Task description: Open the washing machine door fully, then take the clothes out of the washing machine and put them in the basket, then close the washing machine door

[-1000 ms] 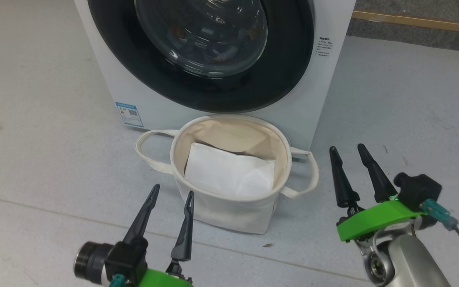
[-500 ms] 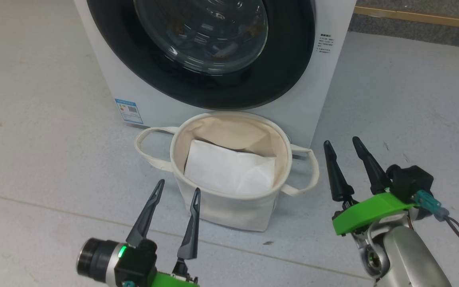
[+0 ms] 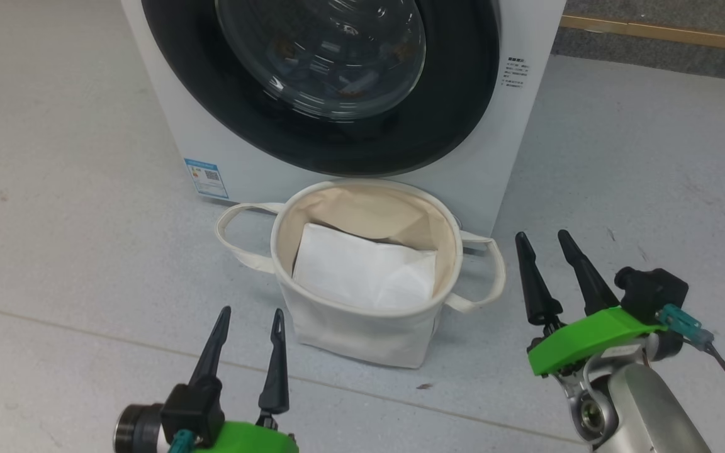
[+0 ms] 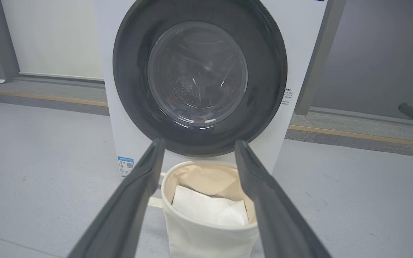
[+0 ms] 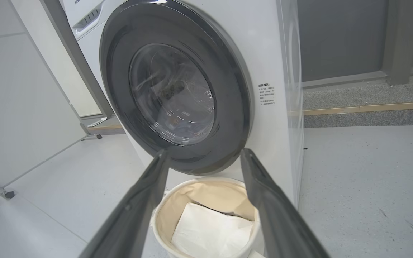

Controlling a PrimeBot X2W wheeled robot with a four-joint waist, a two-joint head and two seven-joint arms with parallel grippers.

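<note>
Plainly, from the head view, both grippers hang free with their fingers apart and nothing between them. The left gripper [image 3: 253, 310] sits low, and the basket [image 3: 350, 333] stands just past and to the right of its fingertips. The right gripper [image 3: 542, 234] is beside the basket's right handle, apart from it. Beyond both sets of fingers the washing machine door [image 3: 450, 94] lies shut against the washing machine [image 3: 513, 138]. The clothes [image 3: 343, 82] show only as dim orange-brown flecks behind the glass. A white folded sheet [image 3: 362, 274] lies in the basket.

The left wrist view frames the door [image 4: 267, 71] straight ahead between the spread fingers of the left gripper [image 4: 199, 141], with the basket [image 4: 206, 240] below the gap.

In the right wrist view the door [image 5: 235, 89] is seen at an angle beyond the parted fingers of the right gripper [image 5: 204, 151], and the basket rim [image 5: 156, 218] sits between them lower down.

No step looks begun. The glossy rim shows no clear handle from here, so I judge that the fingers could skid off it. The basket sits tight under the door, so a low reach might tip or shove it. The sheet could also be mistaken for laundry.
</note>
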